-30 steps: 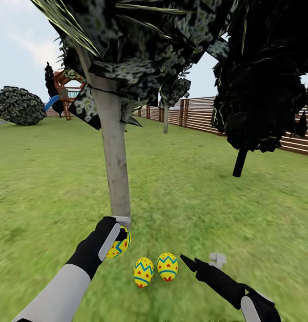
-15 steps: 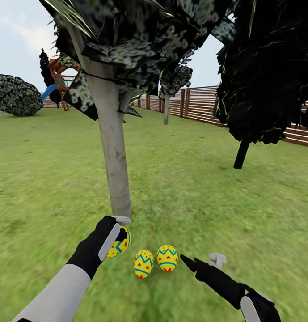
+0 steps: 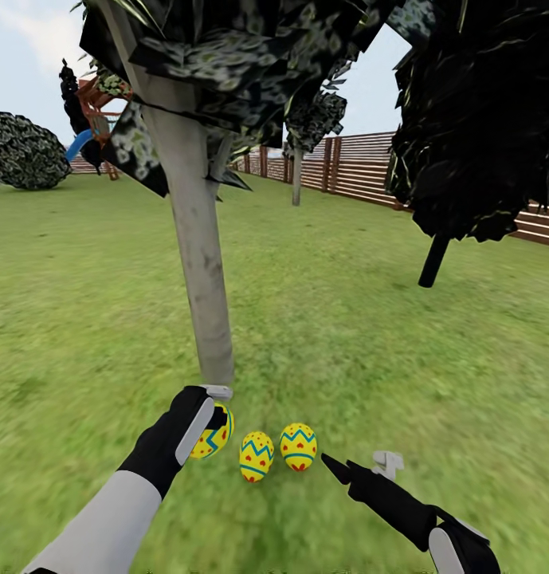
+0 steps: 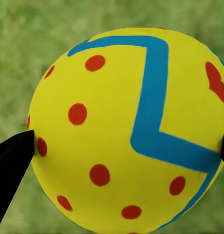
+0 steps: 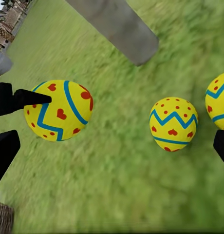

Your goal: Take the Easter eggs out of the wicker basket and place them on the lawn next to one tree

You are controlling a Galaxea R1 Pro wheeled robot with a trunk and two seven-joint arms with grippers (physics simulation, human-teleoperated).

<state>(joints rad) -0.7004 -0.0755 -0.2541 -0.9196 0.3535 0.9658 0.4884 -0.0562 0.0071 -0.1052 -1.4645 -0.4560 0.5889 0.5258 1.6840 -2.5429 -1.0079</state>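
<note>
Fingers of the left gripper (image 3: 218, 416) clamp the third egg (image 3: 213, 436) just off the foot of the grey tree (image 3: 201, 263). Two eggs (image 3: 256, 456) (image 3: 298, 446) lie on the lawn (image 3: 370, 335) close beside the trunk. The right gripper (image 3: 362, 464) hangs spread and empty near them. Final step, it seems: lower this egg to the grass, let go gently so it doesn't roll.
</note>
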